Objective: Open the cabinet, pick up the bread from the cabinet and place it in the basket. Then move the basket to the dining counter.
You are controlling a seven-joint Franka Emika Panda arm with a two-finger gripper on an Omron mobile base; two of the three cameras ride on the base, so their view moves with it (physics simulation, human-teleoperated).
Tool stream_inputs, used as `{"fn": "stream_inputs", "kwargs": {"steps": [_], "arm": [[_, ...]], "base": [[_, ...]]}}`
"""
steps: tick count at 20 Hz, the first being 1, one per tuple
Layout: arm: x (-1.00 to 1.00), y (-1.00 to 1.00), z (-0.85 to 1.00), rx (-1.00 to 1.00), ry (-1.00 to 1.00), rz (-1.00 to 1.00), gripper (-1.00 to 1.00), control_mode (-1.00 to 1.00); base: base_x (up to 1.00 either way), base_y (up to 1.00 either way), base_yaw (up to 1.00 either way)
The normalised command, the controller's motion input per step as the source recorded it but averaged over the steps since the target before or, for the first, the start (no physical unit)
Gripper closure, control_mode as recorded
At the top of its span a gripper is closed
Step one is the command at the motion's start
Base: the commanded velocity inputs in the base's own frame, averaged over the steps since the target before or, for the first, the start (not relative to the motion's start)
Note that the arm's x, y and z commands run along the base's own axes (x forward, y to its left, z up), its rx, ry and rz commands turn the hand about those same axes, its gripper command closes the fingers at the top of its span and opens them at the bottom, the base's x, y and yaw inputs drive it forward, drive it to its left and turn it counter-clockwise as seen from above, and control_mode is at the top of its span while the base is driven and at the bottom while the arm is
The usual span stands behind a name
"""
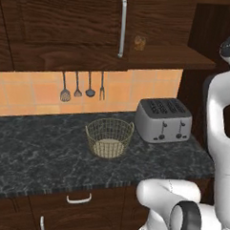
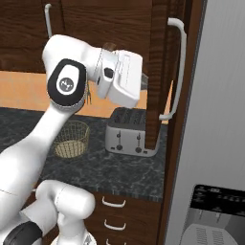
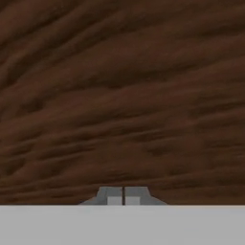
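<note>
The dark wood cabinet (image 1: 69,28) has its left door closed and its right door (image 2: 155,72) swung out, edge-on in the right base view. The bread (image 1: 139,41), a small tan lump, rests on the exposed shelf. Below it on the black counter stands the wire basket (image 1: 109,137), empty. My gripper (image 3: 123,196) is shut with nothing in it, its tips close against the wood grain of the open door's inner face; the hand (image 2: 122,79) sits just left of that door. The dining counter is out of view.
A silver toaster (image 1: 164,120) stands right of the basket, under the open door. Utensils (image 1: 82,86) hang on the tiled wall. A grey fridge (image 2: 215,119) fills the right side. Drawers (image 1: 79,198) run below the black counter (image 1: 33,155).
</note>
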Motion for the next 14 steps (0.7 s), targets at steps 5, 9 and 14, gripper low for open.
{"fn": "stream_inputs", "kwargs": {"steps": [5, 9, 14], "arm": [[-0.30, 0.47, 0.07, 0.09, 0.02, 0.20, 1.00, -1.00], [-0.21, 0.94, 0.00, 0.09, 0.01, 0.47, 1.00, -1.00], [-0.01, 1.00, -0.01, 0.00, -0.08, 0.63, 1.00, -1.00]], "base": [[0.00, 0.00, 0.00], [0.00, 0.00, 0.00], [0.00, 0.00, 0.00]]}}
